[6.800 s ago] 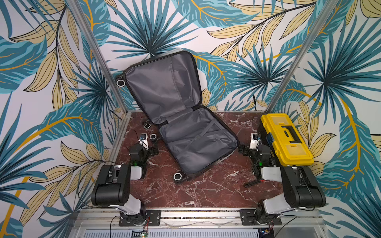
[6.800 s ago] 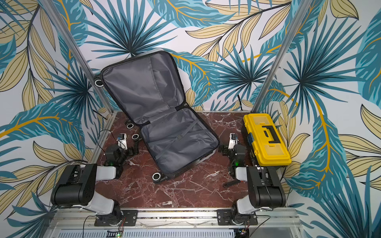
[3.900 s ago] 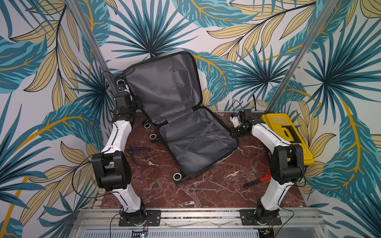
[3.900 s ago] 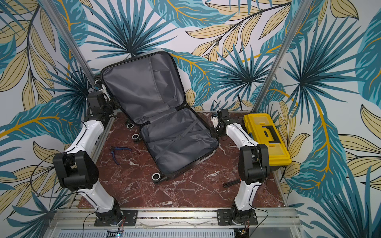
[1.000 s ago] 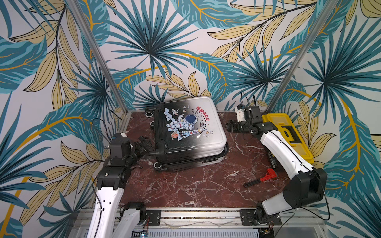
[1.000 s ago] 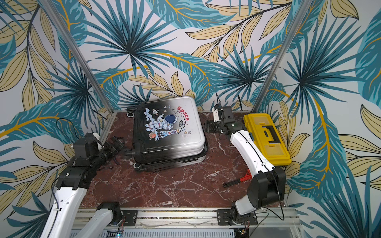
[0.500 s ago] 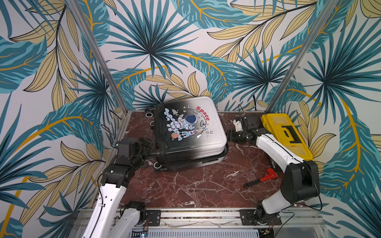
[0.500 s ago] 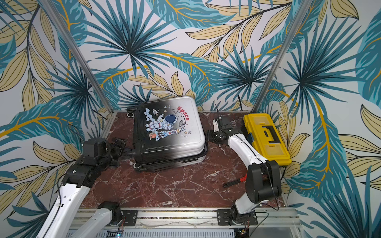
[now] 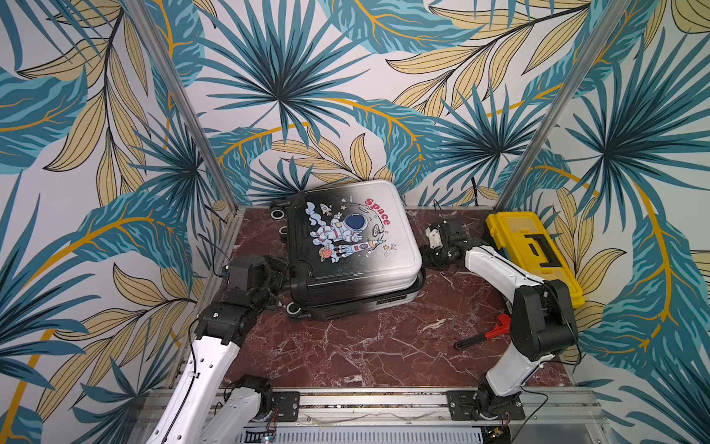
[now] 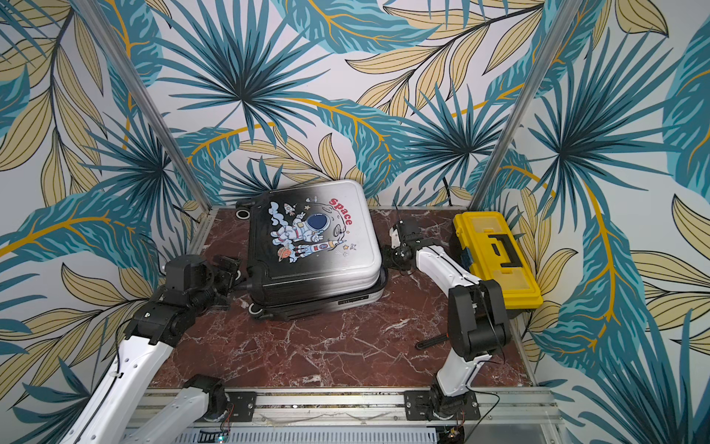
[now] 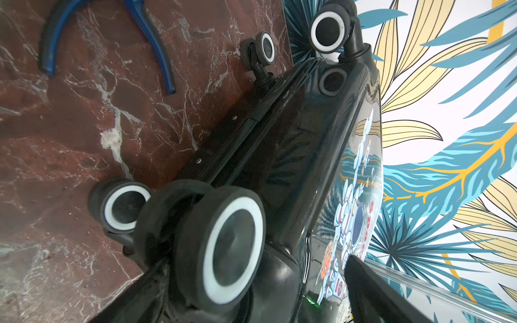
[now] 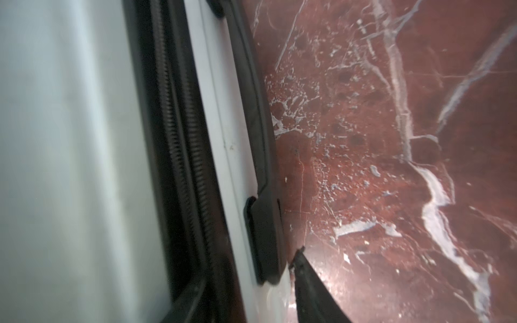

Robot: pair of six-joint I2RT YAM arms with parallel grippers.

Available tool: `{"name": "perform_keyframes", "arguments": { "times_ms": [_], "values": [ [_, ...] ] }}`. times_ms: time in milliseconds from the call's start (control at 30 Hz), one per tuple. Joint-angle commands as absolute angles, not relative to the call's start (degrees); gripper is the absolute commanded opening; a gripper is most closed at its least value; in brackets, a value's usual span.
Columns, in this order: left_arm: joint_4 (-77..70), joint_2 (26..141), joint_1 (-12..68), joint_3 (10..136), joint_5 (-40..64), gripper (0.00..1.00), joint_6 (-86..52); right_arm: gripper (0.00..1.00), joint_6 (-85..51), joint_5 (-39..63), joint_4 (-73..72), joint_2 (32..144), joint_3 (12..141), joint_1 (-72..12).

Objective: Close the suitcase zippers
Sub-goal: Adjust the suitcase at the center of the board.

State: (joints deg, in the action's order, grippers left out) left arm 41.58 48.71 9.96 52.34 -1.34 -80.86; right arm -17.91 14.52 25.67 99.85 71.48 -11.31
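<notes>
Suitcase [image 9: 353, 246], hard-shell, black-to-white with astronaut print, now lies folded shut on the red marble table [image 9: 365, 346], dark zipper band [image 12: 179, 145] seemingly still unzipped. Right gripper [image 9: 429, 258] has dropped to that seam, jaw state untellable; left gripper [image 9: 280, 269], spread wide, has reached the wheels [image 11: 232, 246]

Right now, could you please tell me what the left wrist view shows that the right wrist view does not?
Only the left wrist view shows the suitcase's wheels, the astronaut print, blue-handled pliers and leafy wallpaper. Only the right wrist view shows two rows of zipper teeth close up, along the white part of the shell. Both show the suitcase's dark seam and the red marble table.
</notes>
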Motion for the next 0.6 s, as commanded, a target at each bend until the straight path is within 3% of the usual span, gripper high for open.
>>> {"name": "perform_keyframes", "arguments": {
  "times_ms": [0,167,333,567],
  "values": [
    [48.4,51.7,10.2,49.4,-3.0,0.94,-81.0,0.24,-17.7,11.4,27.5,101.4,70.6,-13.3],
    [48.3,54.4,10.2,50.8,-2.9,0.94,-79.4,0.06,-19.9,9.5,27.0,96.7,68.1,-13.4],
    [46.9,58.1,10.2,54.0,-4.4,0.94,-76.1,0.05,-26.3,6.9,24.3,89.9,61.5,-15.0],
    [40.4,66.6,9.9,58.3,1.4,0.94,-69.5,0.06,-46.7,-7.6,20.2,76.2,48.5,-21.5]
  ]
}}
